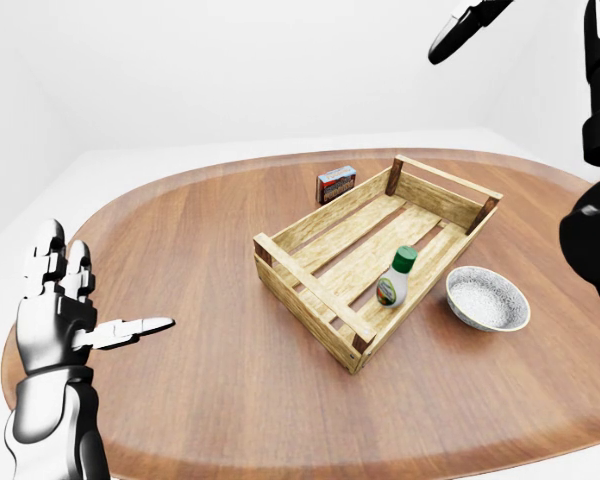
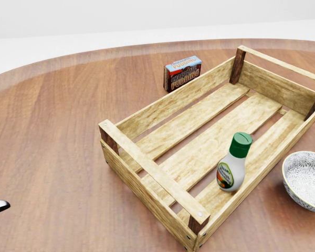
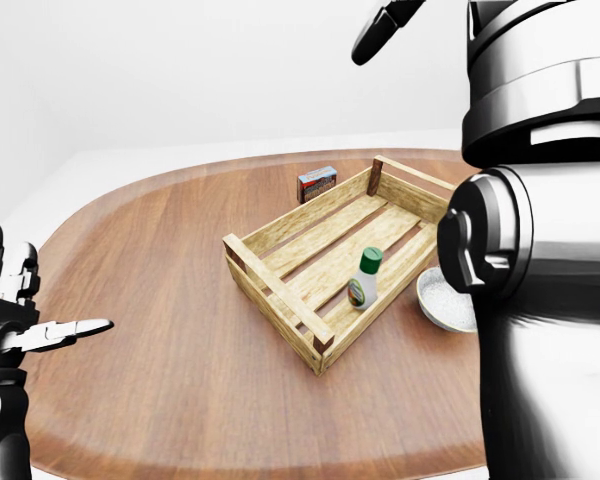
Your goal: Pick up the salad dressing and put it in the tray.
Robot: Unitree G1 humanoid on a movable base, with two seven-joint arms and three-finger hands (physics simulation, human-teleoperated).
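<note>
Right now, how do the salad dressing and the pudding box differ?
The salad dressing is a white bottle with a green cap; the pudding box is a blue-and-brown carton. The bottle stands inside the tray; the box stands outside it on the table. Neither is held.

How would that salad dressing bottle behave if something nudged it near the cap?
The salad dressing bottle stands upright in the tray, tall over a narrow base, so it would probably tip rather than slide. Its rounded body would likely roll once down. It looks like rigid plastic, probably light.

Salad dressing (image 2: 233, 166) upright inside tray (image 2: 163, 113)
</note>
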